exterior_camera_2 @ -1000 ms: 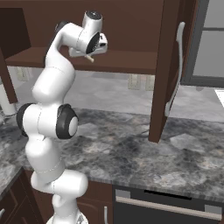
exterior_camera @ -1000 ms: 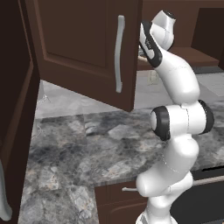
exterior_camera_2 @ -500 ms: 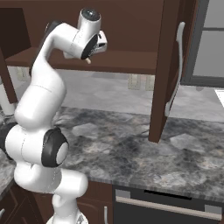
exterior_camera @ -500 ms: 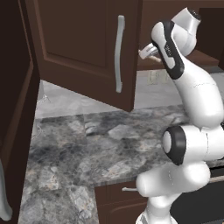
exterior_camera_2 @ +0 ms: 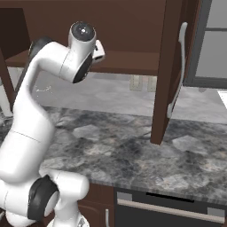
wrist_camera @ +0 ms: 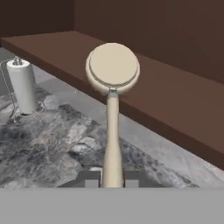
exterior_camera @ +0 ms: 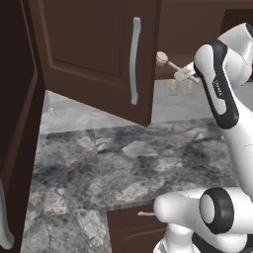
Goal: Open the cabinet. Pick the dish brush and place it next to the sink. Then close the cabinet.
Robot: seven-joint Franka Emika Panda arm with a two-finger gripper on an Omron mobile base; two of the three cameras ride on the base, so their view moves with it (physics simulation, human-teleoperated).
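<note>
We see the gripper (wrist_camera: 113,180) closed on the handle of the dish brush (wrist_camera: 112,87), which here looks beige with a round head, not red. The brush is held in the air in front of the open cabinet (exterior_camera: 94,54), above the marble counter (exterior_camera: 128,163), with a paper towel roll (wrist_camera: 22,85) standing behind.

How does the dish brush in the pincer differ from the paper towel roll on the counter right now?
The dish brush is beige, with a flat round head on a slim handle; the paper towel roll is a thick white cylinder. The dish brush is clamped by its handle in the shut pincer, clear of any surface; the paper towel roll stands in a wire holder on the counter. Both are pale.
</note>
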